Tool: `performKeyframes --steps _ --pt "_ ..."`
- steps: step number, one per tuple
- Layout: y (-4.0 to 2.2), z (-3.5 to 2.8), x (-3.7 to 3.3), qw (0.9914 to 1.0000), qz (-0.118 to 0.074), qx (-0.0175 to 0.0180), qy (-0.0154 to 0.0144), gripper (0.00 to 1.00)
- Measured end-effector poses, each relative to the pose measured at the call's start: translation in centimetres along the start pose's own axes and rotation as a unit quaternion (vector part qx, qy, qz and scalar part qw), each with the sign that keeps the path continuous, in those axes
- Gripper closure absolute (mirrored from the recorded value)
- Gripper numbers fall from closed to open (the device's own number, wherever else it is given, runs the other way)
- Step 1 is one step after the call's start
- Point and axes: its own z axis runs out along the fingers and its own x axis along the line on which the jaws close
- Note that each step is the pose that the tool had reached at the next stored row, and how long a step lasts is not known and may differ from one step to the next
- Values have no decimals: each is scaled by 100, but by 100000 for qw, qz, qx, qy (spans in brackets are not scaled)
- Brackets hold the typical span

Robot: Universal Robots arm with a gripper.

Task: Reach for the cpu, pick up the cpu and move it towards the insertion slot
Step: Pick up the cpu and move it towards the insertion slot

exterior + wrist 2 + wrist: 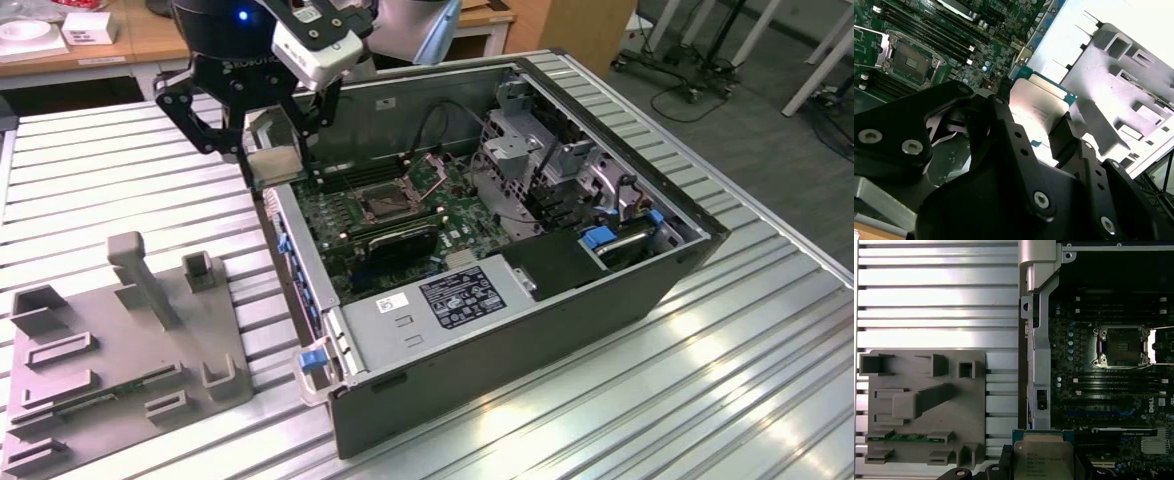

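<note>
Jaws: we see the black two-fingered gripper point(1040, 131) clamped on the cpu, one finger on each of two opposite edges of the chip.
Cpu: the small thin square chip with a silvery-white metal face and a green-blue rim point(1038, 102) is off any surface, held in the air between the fingers point(1066, 135); in the first wrist view we see its printed metal face point(1043, 458) turned toward the camera.
Cpu's place: in the exterior view the pale chip point(276, 160) hangs above the near wall of the open computer case, at that view's left side of the case, over the seam between table and case.
Insertion slot: the square dark socket with a shiny metal frame point(1122, 346) sits on the green motherboard, well apart from the chip; we also see it in the exterior view point(380, 204) and the second wrist view point(911, 61). Its frame stands open, with nothing seated in it.
Case: the black open tower case point(534, 330) lies on its side, board facing up.
Fixture: the grey plastic plate with upright blocks point(924, 410) lies on the table beside the case.
Table: the ribbed silvery metal table point(747, 380) carries both case and plate.
</note>
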Motion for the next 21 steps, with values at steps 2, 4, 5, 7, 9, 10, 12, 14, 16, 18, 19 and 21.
performKeyframes --steps 2,4,5,7,9,10,12,14,16,18,19,21 --pt "2 1 -17 100000 -2 -2 -3 45" --pt "5 3 -47 100000 1 -2 -2 45" --pt "5 3 -53 100000 0 2 2 45" --pt "6 4 -61 100000 0 -1 -1 45" --pt "7 4 -66 100000 -2 -4 -2 45" --pt "12 6 -97 100000 1 2 -1 45" --pt "15 6 -106 100000 -1 0 0 45" --pt "16 6 -109 100000 1 3 3 45" --pt "17 7 -113 100000 -1 1 0 45" --pt "19 7 -115 100000 -1 1 0 45" --pt "20 7 -117 100000 1 1 0 45" --pt "22 7 -120 100000 -1 2 1 45"
